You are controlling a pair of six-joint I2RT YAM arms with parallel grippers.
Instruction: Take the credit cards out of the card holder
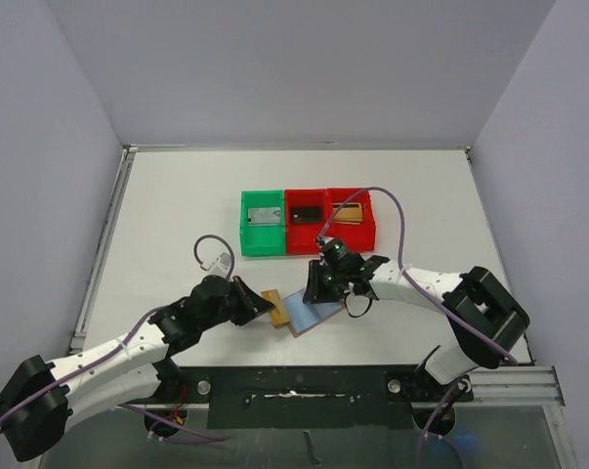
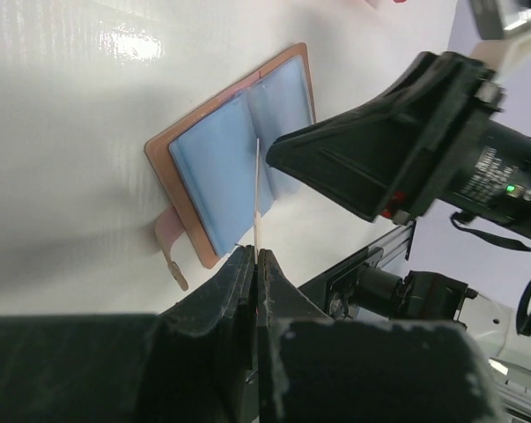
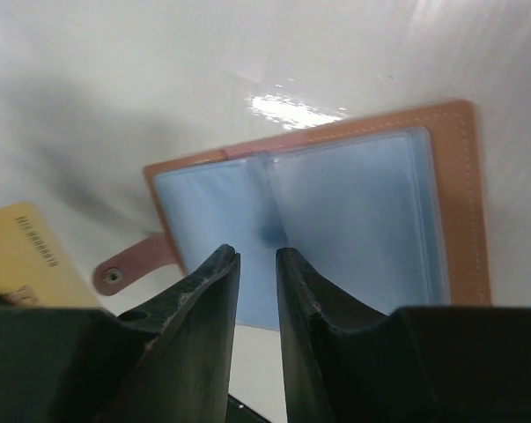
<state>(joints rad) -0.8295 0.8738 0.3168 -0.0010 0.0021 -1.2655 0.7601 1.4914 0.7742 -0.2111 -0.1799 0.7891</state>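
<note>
Top external view: the card holder (image 1: pixel 302 313) lies open, blue lining up, at the near centre of the table (image 1: pixel 177 215). The left gripper (image 1: pixel 259 303) is clamped on a gold card (image 1: pixel 273 304) at the holder's left edge. The right gripper (image 3: pixel 257 256), jaws slightly parted and empty, hangs over the lining.

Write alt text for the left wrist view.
The left tool is shut on a card, seen edge-on, over the open brown card holder with blue lining lying on the white table. The right tool points in from the right toward its pages.
</note>
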